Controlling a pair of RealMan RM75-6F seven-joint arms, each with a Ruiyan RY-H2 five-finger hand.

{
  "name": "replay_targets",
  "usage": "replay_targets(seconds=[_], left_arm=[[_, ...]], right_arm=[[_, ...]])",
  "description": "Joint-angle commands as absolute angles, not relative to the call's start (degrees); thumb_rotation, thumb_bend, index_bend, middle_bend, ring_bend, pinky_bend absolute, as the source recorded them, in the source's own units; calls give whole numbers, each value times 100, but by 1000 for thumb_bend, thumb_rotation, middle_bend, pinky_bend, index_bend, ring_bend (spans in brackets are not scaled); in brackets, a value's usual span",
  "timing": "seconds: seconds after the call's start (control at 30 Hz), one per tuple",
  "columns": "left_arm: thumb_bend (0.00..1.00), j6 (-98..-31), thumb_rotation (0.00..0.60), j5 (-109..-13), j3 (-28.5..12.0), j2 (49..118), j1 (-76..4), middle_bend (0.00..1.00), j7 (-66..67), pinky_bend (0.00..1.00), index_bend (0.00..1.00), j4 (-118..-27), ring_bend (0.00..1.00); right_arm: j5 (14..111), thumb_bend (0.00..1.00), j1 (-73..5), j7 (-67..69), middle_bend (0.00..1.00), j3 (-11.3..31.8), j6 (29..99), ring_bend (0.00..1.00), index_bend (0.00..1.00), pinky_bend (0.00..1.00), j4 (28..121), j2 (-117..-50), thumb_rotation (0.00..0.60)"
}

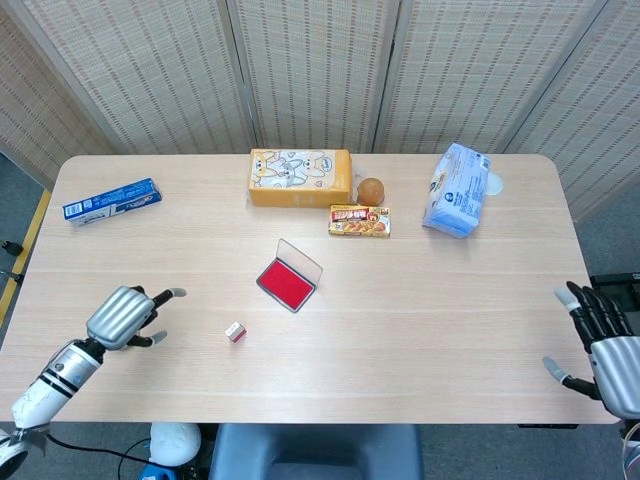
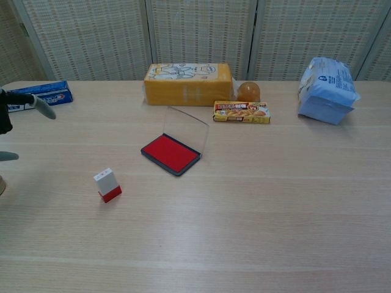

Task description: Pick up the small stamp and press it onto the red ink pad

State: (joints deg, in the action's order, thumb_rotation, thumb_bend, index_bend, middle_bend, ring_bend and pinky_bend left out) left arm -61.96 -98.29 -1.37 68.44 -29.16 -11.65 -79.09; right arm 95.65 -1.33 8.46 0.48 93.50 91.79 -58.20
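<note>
Bare table (image 1: 420, 330) separates stamp (image 1: 235, 331) from ink pad (image 1: 287, 283).

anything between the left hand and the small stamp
Nothing. In the head view only bare table lies between the left hand and the small stamp; the ink pad sits beyond the stamp.

The stamp (image 2: 107, 185) is seen upright toward the table's (image 2: 275, 201) front-left, white on top, red at the base. The red ink pad (image 2: 171, 153) is set mid-table, clear lid propped open. Along the back edge are lined a toothpaste box (image 2: 41, 95), yellow box (image 2: 187, 83), orange ball (image 2: 248, 91), snack box (image 2: 241, 112) and blue pack (image 2: 326, 90). Only fingertips (image 2: 43, 107) of the left hand (image 2: 7, 116) are caught at the left edge, holding nothing.
</note>
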Motion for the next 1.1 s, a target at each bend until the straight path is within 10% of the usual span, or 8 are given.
replay_targets(seconds=[0.03,1.1], left_arm=[[286,-6081,600,-9775,-98,6869,-2991,1000,-1139,563,293,-7989,896],[286,-5024,600,-9310,-41,7701,-3978,1000,-354,577,356,-7763,918]], right_arm=[[9558,224,-25,1002,0,89,9580,0,0,0,9143,-5797,600],[10124,223,345,1340,0,11,10461,0,0,0,8822,-5875,600]])
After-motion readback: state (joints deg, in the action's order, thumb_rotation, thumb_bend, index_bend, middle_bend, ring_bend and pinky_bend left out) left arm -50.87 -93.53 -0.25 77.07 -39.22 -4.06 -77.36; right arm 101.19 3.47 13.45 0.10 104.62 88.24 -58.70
